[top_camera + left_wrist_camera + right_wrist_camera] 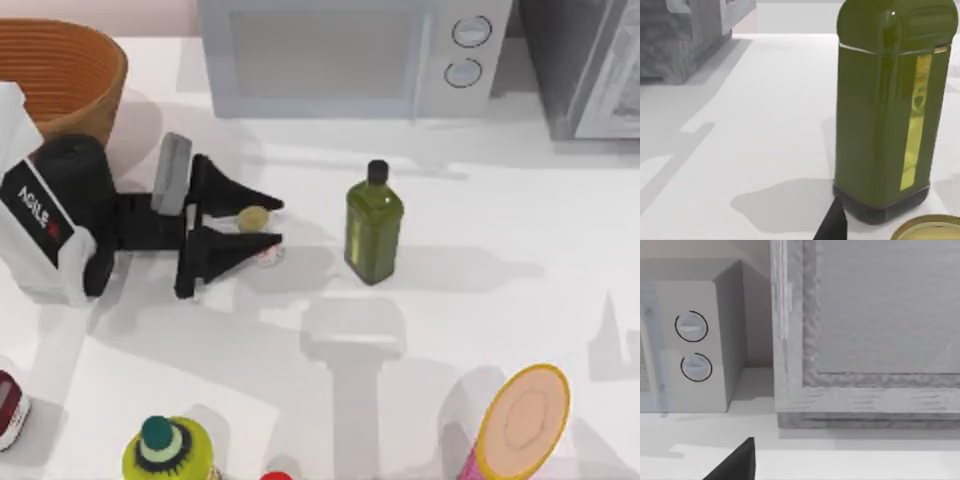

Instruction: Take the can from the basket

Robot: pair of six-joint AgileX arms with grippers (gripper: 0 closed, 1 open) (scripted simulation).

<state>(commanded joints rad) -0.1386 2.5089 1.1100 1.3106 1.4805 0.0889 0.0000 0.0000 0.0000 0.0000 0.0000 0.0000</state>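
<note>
Left jaws point(252, 226) around one can point(253, 218), beside one green bottle point(373, 226).

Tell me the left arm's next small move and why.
Probably lower the can to the table and open. The left pincer holds it between its fingers, already outside the basket, beside the green bottle, so keep clear of that bottle while setting down.

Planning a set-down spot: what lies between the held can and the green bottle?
Bare white table lies between the small whitish can in the left gripper and the green bottle, in the top view.
</note>
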